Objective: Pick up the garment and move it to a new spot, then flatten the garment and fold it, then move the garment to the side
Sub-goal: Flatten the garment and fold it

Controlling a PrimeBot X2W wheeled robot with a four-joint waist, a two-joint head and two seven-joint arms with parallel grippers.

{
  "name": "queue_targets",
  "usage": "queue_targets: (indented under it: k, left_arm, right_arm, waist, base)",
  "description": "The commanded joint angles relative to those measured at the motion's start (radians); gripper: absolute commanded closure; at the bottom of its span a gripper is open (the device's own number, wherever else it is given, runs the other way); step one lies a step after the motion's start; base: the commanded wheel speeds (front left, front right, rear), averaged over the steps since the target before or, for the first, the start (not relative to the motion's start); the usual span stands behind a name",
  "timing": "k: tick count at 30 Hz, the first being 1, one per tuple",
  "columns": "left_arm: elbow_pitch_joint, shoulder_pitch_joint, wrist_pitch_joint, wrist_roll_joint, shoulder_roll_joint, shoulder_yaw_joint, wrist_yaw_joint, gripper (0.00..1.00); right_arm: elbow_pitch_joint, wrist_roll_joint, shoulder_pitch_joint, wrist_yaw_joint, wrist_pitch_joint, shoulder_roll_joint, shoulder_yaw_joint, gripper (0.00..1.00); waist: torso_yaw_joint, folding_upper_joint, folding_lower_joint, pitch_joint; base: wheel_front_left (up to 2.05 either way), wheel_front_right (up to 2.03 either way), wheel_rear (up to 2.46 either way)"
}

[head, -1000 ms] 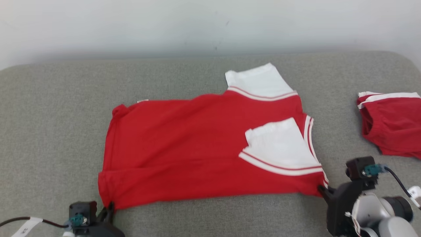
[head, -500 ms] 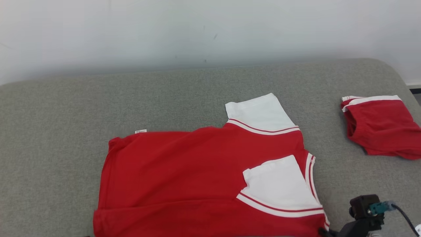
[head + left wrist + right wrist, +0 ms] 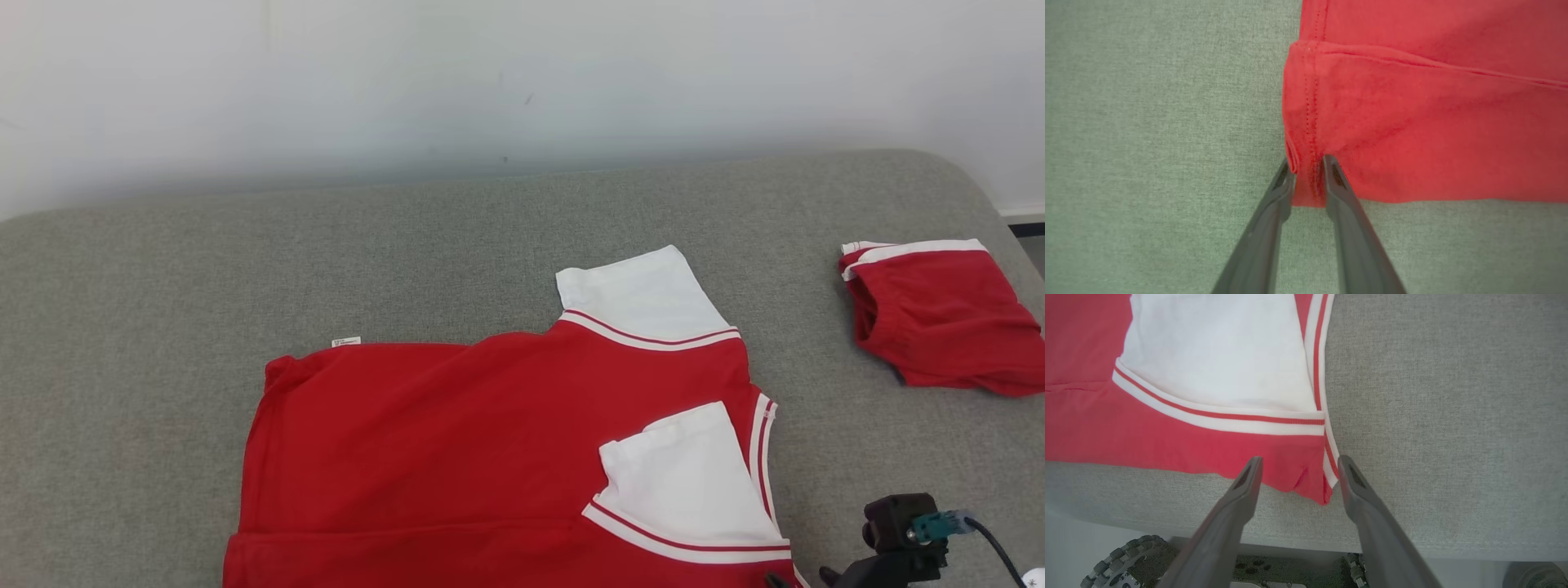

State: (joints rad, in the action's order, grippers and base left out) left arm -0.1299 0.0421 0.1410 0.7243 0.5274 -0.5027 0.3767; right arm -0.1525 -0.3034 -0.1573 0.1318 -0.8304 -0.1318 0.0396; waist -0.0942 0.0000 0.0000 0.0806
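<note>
Lying flat on the grey cushion (image 3: 147,343), the red garment (image 3: 441,457) filled the lower middle of the head view, its bottom edge cut off by the frame. One white sleeve (image 3: 641,294) stuck out toward the upper right, and the other white sleeve (image 3: 686,482) lay folded over the red body at lower right. A small white label (image 3: 345,341) peeked out at the garment's upper left edge, its writing too small to read. In the left wrist view the left gripper (image 3: 1308,163) had its fingers narrowly parted with the stitched hem corner between them; whether they pinched it could not be told. In the right wrist view the right gripper (image 3: 1299,465) stood wide, straddling the striped corner. A second red garment (image 3: 939,327) lay bunched well apart at the right edge
</note>
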Motion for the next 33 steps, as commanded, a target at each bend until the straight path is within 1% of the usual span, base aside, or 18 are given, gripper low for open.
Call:
queue_targets:
  k: [1,6,8,12,14,18,21,24,28,30,33]
  left_arm:
    - [0.0,0.017,-0.002,0.01,-0.005,0.008,-0.002,0.0]
    - [0.027,-0.001,-0.007,0.003,0.024,0.035,0.019,0.0]
    - [0.053,-0.035,-0.003,0.006,0.041,0.053,0.017,0.0]
    - [0.083,-0.147,0.038,-0.016,0.081,0.06,-0.013,0.0]
    - [0.073,-0.236,0.085,-0.02,0.083,0.049,-0.034,0.0]
    - [0.015,-0.437,0.191,-0.011,0.036,0.027,-0.056,0.0]
    - [-0.068,-0.563,0.253,-0.007,-0.005,0.009,-0.066,0.0]
    - [-0.159,-0.664,0.305,-0.011,-0.035,0.0,-0.057,0.0]
    - [-0.274,-0.754,0.377,-0.035,-0.06,-0.018,-0.004,0.0]
    - [-0.316,-0.789,0.412,-0.037,-0.066,-0.025,0.012,0.0]
    - [-0.35,-0.819,0.465,-0.04,-0.067,-0.041,0.012,0.0]
  right_arm:
    - [-0.008,0.003,0.019,-0.003,0.012,0.005,0.008,0.0]
    - [-0.048,0.01,0.05,-0.003,0.027,-0.014,0.024,0.0]
    - [-0.074,0.021,0.081,-0.003,0.03,-0.033,0.03,0.0]
    - [-0.106,0.027,0.161,-0.003,0.023,-0.081,0.015,0.0]
    - [-0.102,0.024,0.215,-0.003,0.013,-0.112,-0.006,0.0]
    - [-0.07,0.007,0.335,-0.003,-0.001,-0.167,-0.071,0.0]
    - [-0.042,-0.008,0.424,-0.003,0.0,-0.184,-0.144,0.0]
    - [-0.013,-0.02,0.493,-0.003,0.008,-0.193,-0.198,0.0]
    - [0.024,-0.024,0.551,-0.003,0.028,-0.197,-0.242,0.0]
    - [0.038,-0.025,0.565,-0.003,0.036,-0.202,-0.254,0.0]
    - [0.055,-0.03,0.573,-0.003,0.045,-0.206,-0.265,0.0]
  waist:
    - [0.002,0.0,0.0,-0.003]
    - [0.004,0.0,0.0,-0.004]
    - [0.006,0.0,0.0,0.001]
    - [0.015,0.0,0.0,0.026]
    - [0.019,0.0,0.0,0.045]
    - [0.018,0.0,0.0,0.1]
    - [0.005,0.0,0.0,0.146]
    - [-0.008,0.0,0.0,0.184]
    - [-0.019,0.0,0.0,0.21]
    - [-0.022,0.0,0.0,0.217]
    - [-0.024,0.0,0.0,0.221]
  base:
    - [0.0,0.0,0.0]
    - [0.0,0.0,0.0]
    - [0.0,0.0,0.0]
    - [0.0,0.0,0.0]
    - [0.0,0.0,0.0]
    - [0.0,0.0,0.0]
    - [0.0,0.0,0.0]
    - [0.0,0.0,0.0]
    - [0.0,0.0,0.0]
    - [0.0,0.0,0.0]
    - [0.0,0.0,0.0]
